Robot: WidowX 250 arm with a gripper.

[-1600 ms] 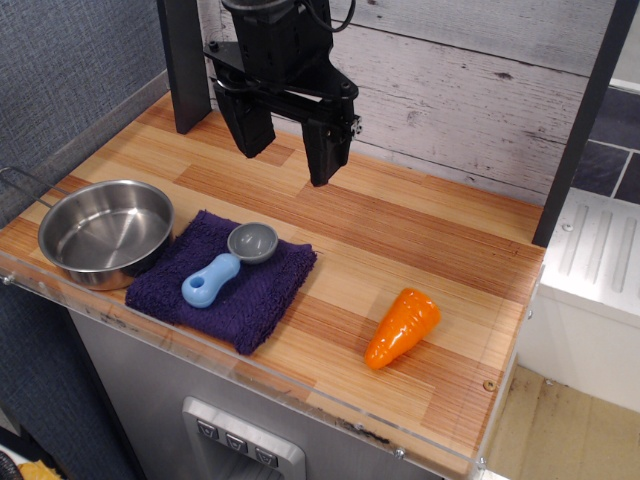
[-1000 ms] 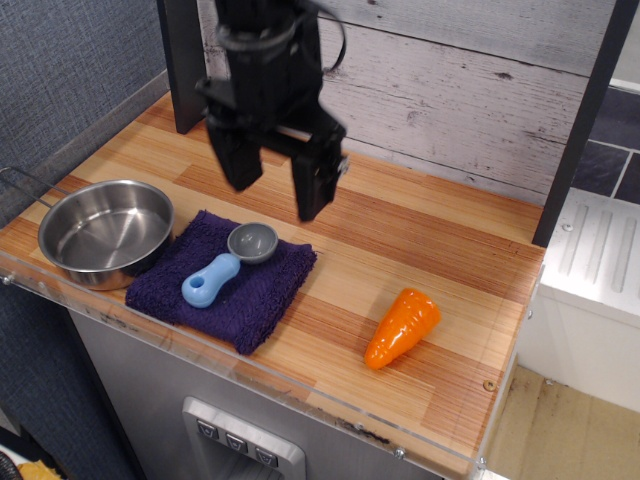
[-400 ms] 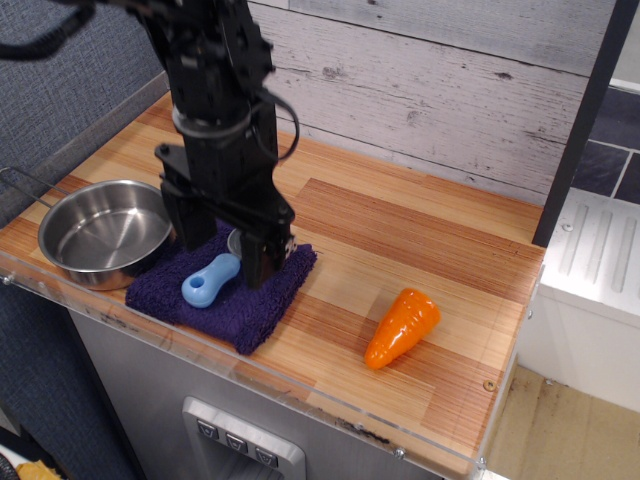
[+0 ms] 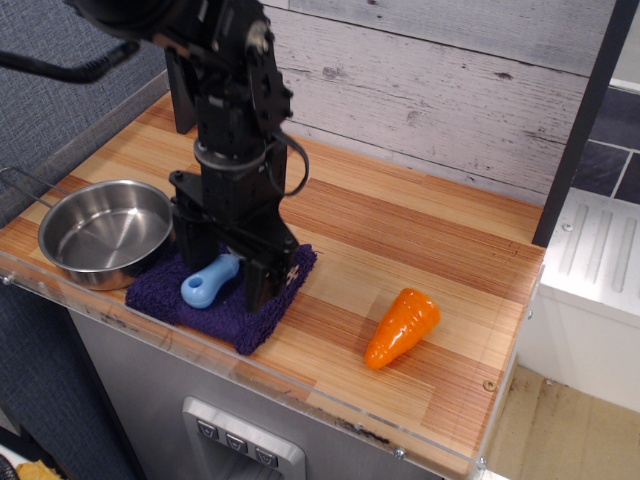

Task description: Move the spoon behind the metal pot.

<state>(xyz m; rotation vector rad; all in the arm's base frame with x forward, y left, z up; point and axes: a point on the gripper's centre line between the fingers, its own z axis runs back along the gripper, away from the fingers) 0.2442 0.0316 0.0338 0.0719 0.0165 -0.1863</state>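
The spoon lies on a dark purple towel (image 4: 175,297); only its light-blue handle (image 4: 206,282) shows, the grey bowl is hidden behind my gripper. My gripper (image 4: 224,270) is open and lowered over the spoon, one finger (image 4: 190,247) to the handle's left, the other finger (image 4: 260,275) to its right, both down at the towel. The shiny metal pot (image 4: 105,230) stands at the left front of the counter, empty, its thin wire handle (image 4: 18,178) pointing left.
An orange toy carrot (image 4: 402,327) lies at the front right of the wooden counter (image 4: 420,250). A clear plastic lip (image 4: 300,395) runs along the front edge. A dark post (image 4: 180,90) and a plank wall stand behind.
My gripper came down from above the back of the counter to the towel and now straddles the spoon, covering its grey bowl. The spoon, pot and carrot have not moved.
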